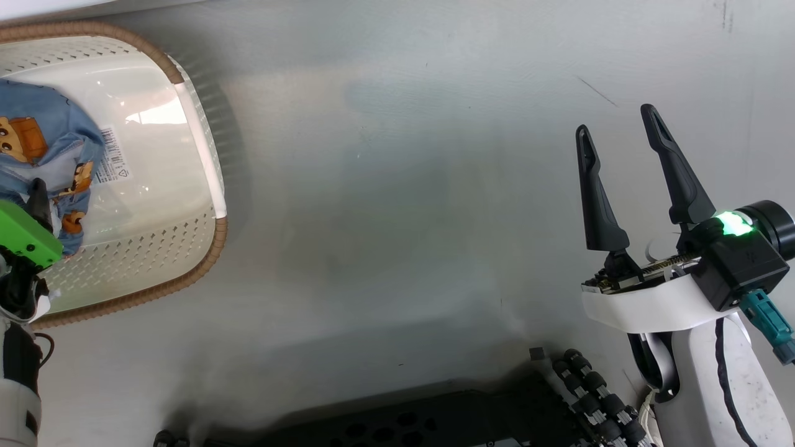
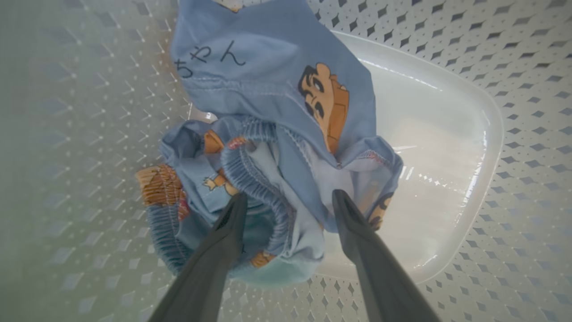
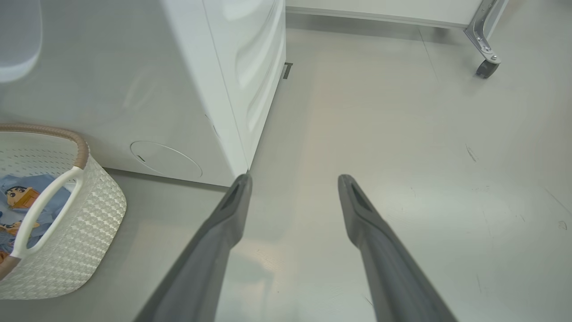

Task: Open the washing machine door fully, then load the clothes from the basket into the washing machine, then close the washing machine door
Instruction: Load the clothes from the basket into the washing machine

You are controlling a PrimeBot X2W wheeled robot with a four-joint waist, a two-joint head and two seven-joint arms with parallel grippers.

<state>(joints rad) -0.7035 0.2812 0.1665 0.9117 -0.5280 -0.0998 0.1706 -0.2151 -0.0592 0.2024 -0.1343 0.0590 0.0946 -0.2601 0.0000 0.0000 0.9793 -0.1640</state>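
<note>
The cream basket (image 1: 186, 205) stands on the floor at the upper left of the head view, with light blue cartoon-print clothes (image 1: 49, 149) bunched at one end. My left gripper (image 2: 289, 197) is down inside the basket (image 2: 447, 134); it is open, and its fingers straddle a fold of the clothes (image 2: 277, 112). In the head view the left gripper (image 1: 37, 205) is mostly behind its green housing. My right gripper (image 1: 616, 123) hangs open over bare floor, well right of the basket. The right gripper (image 3: 294, 179) points at the washing machine (image 3: 250, 67) corner. The washing machine door is mostly out of view.
The basket (image 3: 80, 232) sits right by the washer's front, near a round service cover (image 3: 165, 158). A frame leg with a caster (image 3: 485, 69) stands at the far right. My black base (image 1: 435, 422) lies along the head view's bottom edge. Grey floor (image 1: 404, 217) stretches between basket and right arm.
</note>
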